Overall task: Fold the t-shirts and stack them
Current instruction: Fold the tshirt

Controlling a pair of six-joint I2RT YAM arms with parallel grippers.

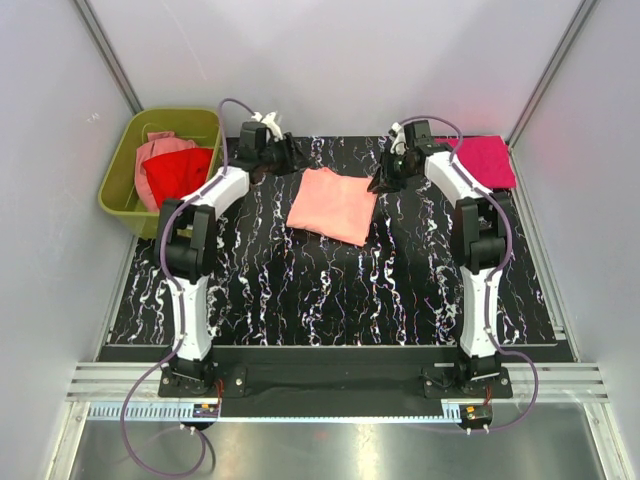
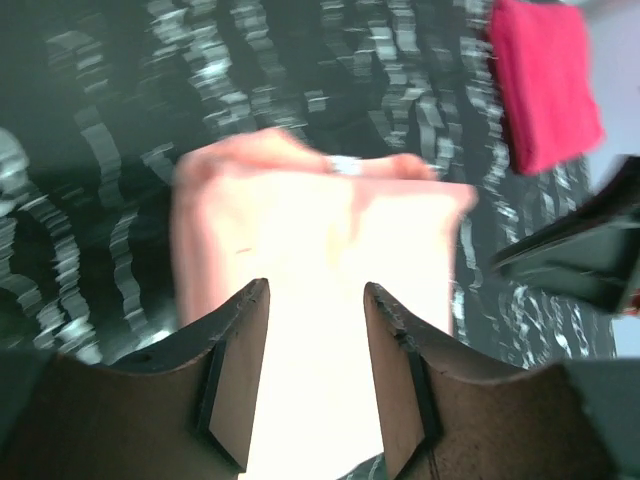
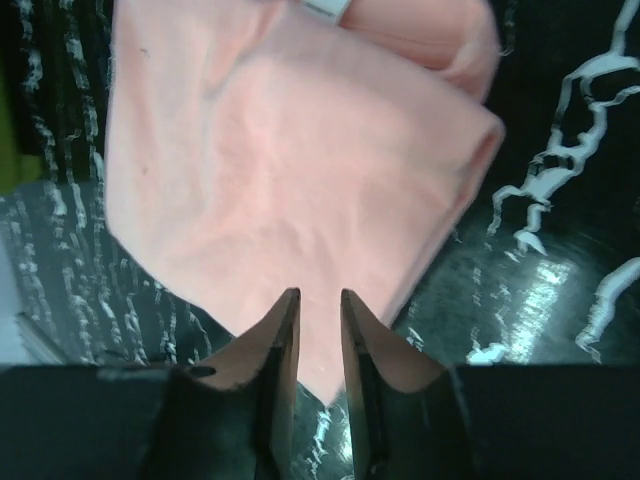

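Both arms reach from the near edge over the desk (image 1: 330, 300), elbows raised. Mid-desk lies one folded salmon-peach t-shirt (image 1: 332, 205). The left end effector (image 2: 316, 290) hovers at its far left corner, jaws about half open and empty. The right end effector (image 3: 317, 295) is at its far right corner, jaws narrowly parted, clamping nothing. Far left, one olive-green bin (image 1: 180, 115) holds two shirts: a red t-shirt (image 1: 178, 172) and a dusty pink t-shirt (image 1: 160, 148). Far right lies one folded magenta t-shirt (image 1: 485, 160).
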